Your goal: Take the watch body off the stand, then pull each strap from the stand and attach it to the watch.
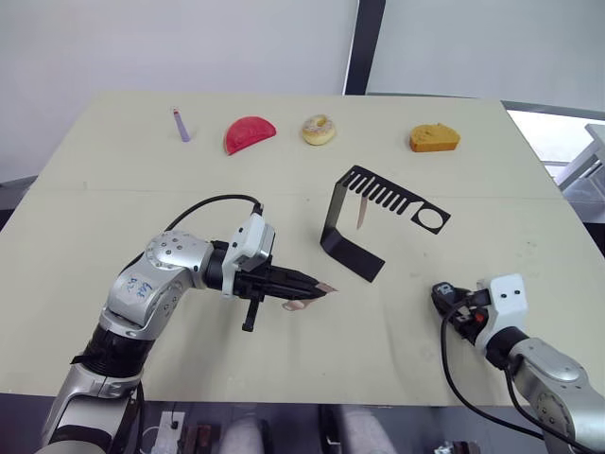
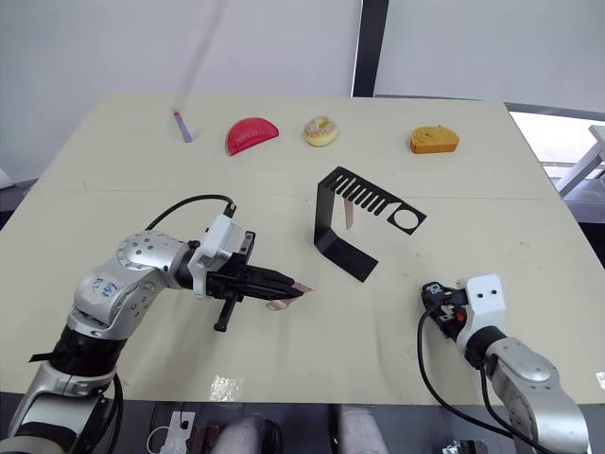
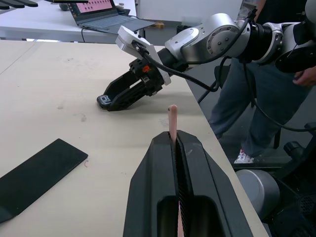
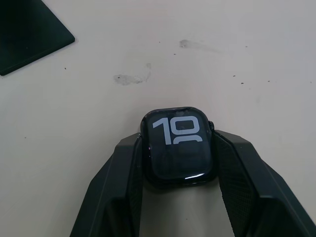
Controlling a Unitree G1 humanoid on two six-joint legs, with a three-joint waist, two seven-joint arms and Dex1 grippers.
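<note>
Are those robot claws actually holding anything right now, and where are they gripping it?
Yes. The right end effector clamps the watch body by its two side edges. The left end effector pinches one strap, whose tip pokes out beyond the fingertips.

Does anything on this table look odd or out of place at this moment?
Nothing looks damaged or spilled. One pale pinkish strap hangs from the black bent-sheet stand; the left tool pinches the other strap, and the right tool grips the small black watch body.

watch body [image 4: 178,146]: glossy glass screen | stand [image 1: 352,253]: matt black sheet | table [image 1: 113,180]: smooth matt, scuffed
</note>
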